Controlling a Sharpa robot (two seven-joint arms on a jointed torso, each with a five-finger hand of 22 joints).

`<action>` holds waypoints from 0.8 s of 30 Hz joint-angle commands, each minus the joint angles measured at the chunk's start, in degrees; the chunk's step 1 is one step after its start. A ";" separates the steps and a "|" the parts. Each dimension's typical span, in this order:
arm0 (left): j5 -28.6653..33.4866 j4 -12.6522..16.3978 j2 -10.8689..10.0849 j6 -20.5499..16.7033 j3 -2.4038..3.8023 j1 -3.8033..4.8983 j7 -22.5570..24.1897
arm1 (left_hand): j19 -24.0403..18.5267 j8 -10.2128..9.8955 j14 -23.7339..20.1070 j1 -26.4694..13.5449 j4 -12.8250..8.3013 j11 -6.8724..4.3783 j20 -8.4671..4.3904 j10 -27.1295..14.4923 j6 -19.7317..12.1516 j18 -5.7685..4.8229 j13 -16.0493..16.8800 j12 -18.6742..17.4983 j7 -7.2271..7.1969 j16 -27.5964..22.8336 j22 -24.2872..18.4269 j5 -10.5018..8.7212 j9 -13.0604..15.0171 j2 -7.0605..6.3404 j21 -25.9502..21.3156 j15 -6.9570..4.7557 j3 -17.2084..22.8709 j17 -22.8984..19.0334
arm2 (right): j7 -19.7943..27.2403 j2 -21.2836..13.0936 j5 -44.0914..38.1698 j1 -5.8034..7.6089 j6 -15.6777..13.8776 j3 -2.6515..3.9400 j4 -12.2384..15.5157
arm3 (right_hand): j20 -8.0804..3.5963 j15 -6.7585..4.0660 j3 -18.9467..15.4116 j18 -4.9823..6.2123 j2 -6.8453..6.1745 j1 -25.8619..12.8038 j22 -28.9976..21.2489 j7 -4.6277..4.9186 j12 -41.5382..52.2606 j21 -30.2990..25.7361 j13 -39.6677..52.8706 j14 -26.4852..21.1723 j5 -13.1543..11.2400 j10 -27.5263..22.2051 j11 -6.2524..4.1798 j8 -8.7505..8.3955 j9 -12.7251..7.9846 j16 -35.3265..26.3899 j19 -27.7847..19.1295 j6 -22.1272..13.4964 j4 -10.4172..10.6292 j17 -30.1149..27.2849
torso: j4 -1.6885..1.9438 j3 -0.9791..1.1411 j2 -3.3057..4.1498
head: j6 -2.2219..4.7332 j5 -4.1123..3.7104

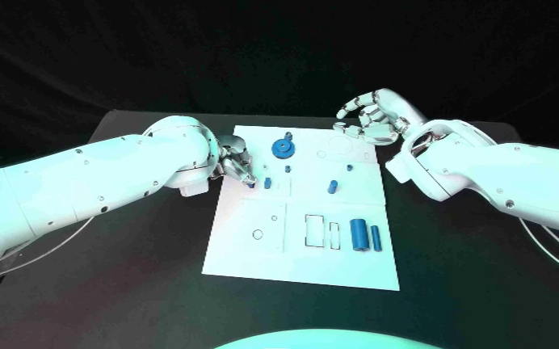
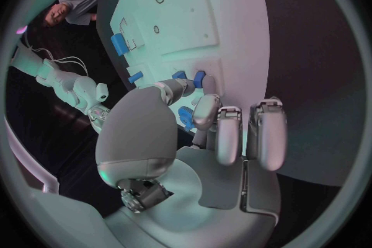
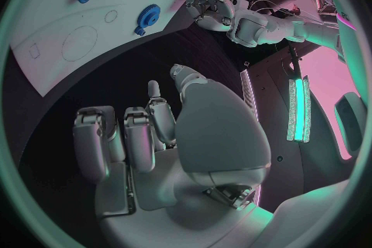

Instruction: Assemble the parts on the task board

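The white board (image 1: 305,236) lies in the middle of the black table (image 1: 140,284), its long side running away from the robot. Near its far end a blue gear (image 1: 282,149) stands on the board, with a small blue peg (image 1: 287,135) just beyond it. Toward the middle sit a few small blue pieces: one (image 1: 268,182) close to the left edge, one (image 1: 289,169) a little farther in, one (image 1: 334,185) near the centre line and a tiny one (image 1: 345,168) beyond that. In the near right part a thick blue cylinder and a slim blue pin lie side by side, next to a rectangular outline (image 1: 313,231). The left hand (image 1: 239,163) hangs over the board's left edge, fingers pointing down beside the piece there; in the left wrist view the fingertips (image 2: 205,108) are close around small blue pieces (image 2: 186,116) on the board (image 2: 201,6), but I cannot tell whether it grips one or merely touches it. The right hand (image 1: 375,116) hovers above the board's far right corner, fingers curled loosely and apart, holding nothing; the right wrist view shows its palm (image 3: 155,136) bare, with the gear (image 3: 147,15) and the board (image 3: 70,18) beyond it.
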 commanded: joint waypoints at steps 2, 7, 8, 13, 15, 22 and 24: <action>1.93 0.09 0.41 1.30 -0.22 -0.25 -0.70 | 1.51 0.48 5.95 -0.68 -7.34 -0.25 -0.56 0.58 0.58 -1.21 0.51 0.47 -1.10 0.21 7.76 -0.09 0.39 -0.01 0.28 -0.56 6.86 15.09 | 0.47 -0.05 -0.42 -0.04 0.22 -0.01 0.14 | -0.51 -0.46 0.36 0.17 0.05 -0.74 12.53 -0.17 -0.26 -0.29 2.25 5.42 0.39 -0.25 -0.23 0.33 -0.05 -0.40 3.61 0.17 0.12 13.10 | 0.09 -0.03 -0.02 | -0.04 -0.17; 2.16 -0.22 0.55 0.66 -0.24 -0.25 -1.00 | 1.53 0.42 5.95 -1.57 -6.39 -0.48 -0.74 0.66 0.61 -1.22 0.62 0.46 -1.39 0.21 7.77 -0.25 0.76 0.05 0.26 -0.78 5.70 15.09 | 0.46 -0.11 -0.42 -0.03 0.19 -0.01 0.22 | -0.52 -0.46 0.42 0.19 0.02 -0.78 12.49 -0.17 -0.33 -0.35 2.17 5.40 0.40 -0.32 -0.23 0.33 -0.07 -0.42 3.57 0.15 0.10 13.04 | 0.13 -0.02 -0.02 | -0.05 -0.22; 2.23 -0.31 0.60 0.56 -0.24 -0.25 -1.05 | 1.55 0.35 5.95 -1.93 -5.98 -0.55 -0.80 0.67 0.65 -1.22 0.69 0.48 -1.49 0.21 7.78 -0.37 0.86 0.10 0.26 -0.84 5.28 15.09 | 0.47 -0.12 -0.42 -0.03 0.18 -0.01 0.23 | -0.52 -0.46 0.42 0.19 0.02 -0.78 12.49 -0.17 -0.33 -0.35 2.17 5.40 0.40 -0.32 -0.23 0.33 -0.07 -0.42 3.57 0.15 0.10 13.04 | 0.12 -0.02 -0.02 | -0.06 -0.24; 2.54 -0.72 0.80 0.43 -0.25 -0.25 -1.23 | 1.58 0.19 5.95 -2.95 -4.86 -0.65 -0.90 0.67 0.85 -1.23 0.77 0.46 -1.63 0.21 7.81 -0.67 1.03 0.15 0.25 -0.94 4.15 15.09 | 0.49 -0.14 -0.42 -0.03 0.17 0.00 0.25 | -0.52 -0.46 0.42 0.19 0.02 -0.78 12.49 -0.17 -0.33 -0.35 2.17 5.40 0.40 -0.32 -0.23 0.33 -0.07 -0.42 3.57 0.15 0.10 13.04 | 0.11 -0.06 -0.06 | -0.06 -0.25; 2.64 -0.94 0.86 0.39 -0.27 -0.26 -1.33 | 1.62 -0.04 5.95 -4.25 -3.43 -0.69 -0.96 0.59 1.11 -1.25 0.78 0.40 -1.70 0.21 7.86 -1.07 1.10 0.19 0.26 -0.99 2.85 15.09 | 0.50 -0.16 -0.42 -0.03 0.16 0.00 0.26 | -0.52 -0.46 0.43 0.20 0.01 -0.80 12.46 -0.17 -0.33 -0.39 2.17 5.39 0.39 -0.32 -0.23 0.34 -0.08 -0.44 3.55 0.14 0.11 13.01 | 0.12 -0.06 -0.06 | -0.04 -0.30; 2.79 -1.68 0.75 0.00 -0.30 -0.28 -1.73 | 1.65 -0.87 5.95 -7.03 0.48 -0.75 -1.03 0.47 1.89 -1.25 1.04 0.41 -1.78 0.21 7.87 -1.51 1.26 -0.18 0.21 -1.08 -2.34 15.09 | 0.52 -0.21 -0.42 -0.03 0.10 0.00 0.24 | -0.53 -0.46 0.43 0.21 -0.01 -0.85 12.44 -0.16 -0.41 -0.42 2.10 5.38 0.38 -0.40 -0.22 0.33 -0.09 -0.45 3.53 0.12 0.12 12.98 | 0.15 -0.05 -0.10 | 0.05 -0.30; 2.81 -1.78 0.66 -0.09 -0.30 -0.28 -1.79 | 1.68 -1.08 5.95 -7.15 1.11 -0.74 -1.06 0.48 1.99 -1.26 1.16 0.45 -1.76 0.21 7.90 -1.51 1.31 -0.24 0.21 -1.09 -3.44 15.09 | 0.52 -0.24 -0.42 -0.03 0.07 0.00 0.24 | -0.53 -0.46 0.43 0.21 -0.01 -0.85 12.44 -0.16 -0.41 -0.42 2.10 5.38 0.38 -0.40 -0.22 0.33 -0.09 -0.45 3.53 0.12 0.12 12.98 | 0.14 -0.05 -0.08 | 0.07 -0.30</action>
